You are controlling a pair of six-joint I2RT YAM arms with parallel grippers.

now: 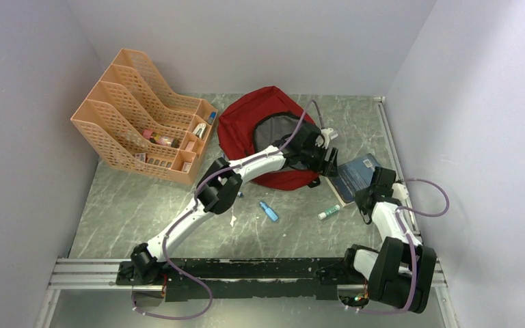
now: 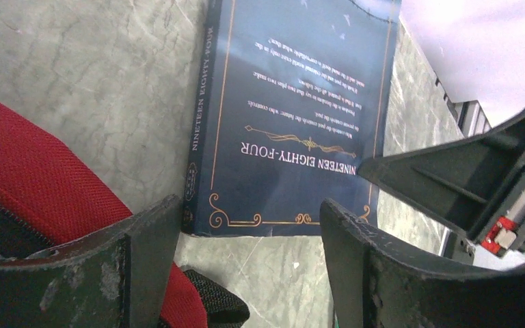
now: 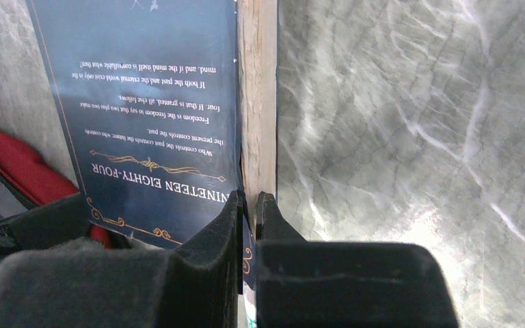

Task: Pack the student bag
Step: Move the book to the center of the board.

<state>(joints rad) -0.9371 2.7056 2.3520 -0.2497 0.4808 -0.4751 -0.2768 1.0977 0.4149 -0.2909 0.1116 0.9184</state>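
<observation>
Early stage: dark-red fabric backpack (image 1: 246,126) open. R tool (image 3: 247,205) clamped on dark-blue paperback book (image 1: 355,174); L tool (image 2: 248,220) apart, empty. Blue item (image 1: 268,211) unpacked.

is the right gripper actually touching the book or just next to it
Touching. The right wrist view shows it: the right gripper is shut on the near edge of the book, the cover pinched between its jaws with no gap.

File rack (image 1: 143,123), book (image 1: 352,174), tube (image 1: 268,211) and blue item (image 1: 328,212) lie apart.
</observation>
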